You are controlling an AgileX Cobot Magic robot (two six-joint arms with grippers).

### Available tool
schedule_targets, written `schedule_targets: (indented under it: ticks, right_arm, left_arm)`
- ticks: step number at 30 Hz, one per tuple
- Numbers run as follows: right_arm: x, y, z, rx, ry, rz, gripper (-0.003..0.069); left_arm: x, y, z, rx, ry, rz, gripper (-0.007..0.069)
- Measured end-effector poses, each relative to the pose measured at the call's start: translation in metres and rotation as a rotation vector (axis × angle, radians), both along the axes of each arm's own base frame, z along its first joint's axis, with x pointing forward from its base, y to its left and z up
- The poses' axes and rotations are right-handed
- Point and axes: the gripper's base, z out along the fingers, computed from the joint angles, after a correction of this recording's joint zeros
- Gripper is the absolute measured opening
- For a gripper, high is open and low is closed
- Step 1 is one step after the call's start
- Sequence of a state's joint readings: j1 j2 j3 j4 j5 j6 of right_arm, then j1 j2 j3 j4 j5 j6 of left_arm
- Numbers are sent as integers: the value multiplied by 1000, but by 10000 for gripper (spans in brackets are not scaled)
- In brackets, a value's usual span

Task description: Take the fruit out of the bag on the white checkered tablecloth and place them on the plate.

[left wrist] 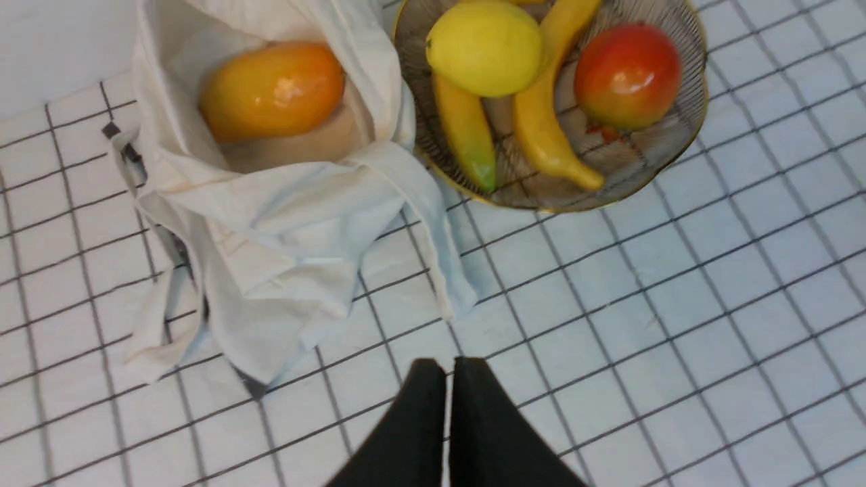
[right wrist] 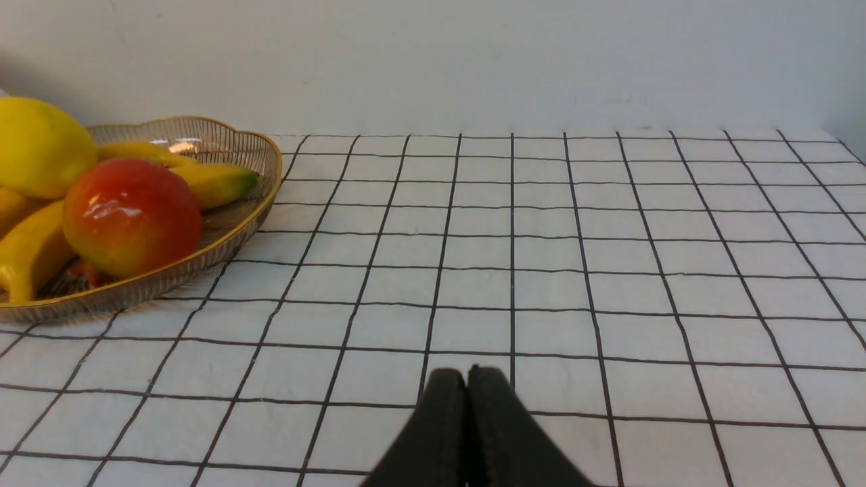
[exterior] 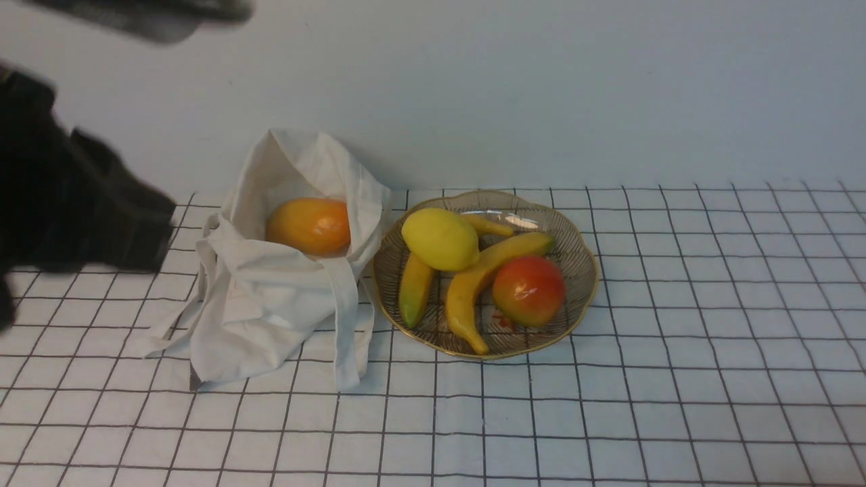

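The off-white bag (exterior: 270, 297) lies open on the white checkered tablecloth (exterior: 676, 379), left of the plate (exterior: 575, 243). An orange-yellow mango-like fruit (exterior: 310, 225) sits in the bag's mouth and also shows in the left wrist view (left wrist: 270, 90). A yellow lemon (exterior: 440, 239) lies on the plate on top of the bananas; it shows in the right wrist view too (right wrist: 40, 145). My left gripper (left wrist: 448, 368) is shut and empty, raised over the cloth in front of the bag. My right gripper (right wrist: 467, 375) is shut and empty, low over the cloth right of the plate.
Two bananas (exterior: 473, 284) and a round red-orange fruit (exterior: 528, 291) lie on the plate. The left arm (exterior: 74, 210) shows as a dark blur at the far left. A pale wall stands right behind the bag and plate.
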State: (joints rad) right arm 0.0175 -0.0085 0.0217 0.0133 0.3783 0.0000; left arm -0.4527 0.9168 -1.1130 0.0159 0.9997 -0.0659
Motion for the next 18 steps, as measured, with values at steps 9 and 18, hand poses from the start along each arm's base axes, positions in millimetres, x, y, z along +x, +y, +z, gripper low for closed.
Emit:
schedule_targets:
  ticks: [9,18]
  right_arm:
    - [0,0,0,0,0,0,-16]
    - [0,0,0,0,0,0,-16]
  left_arm:
    - [-66,30,-130,-328,-111,144,-8]
    - [-85,40,-142,-451,-285,134,-8]
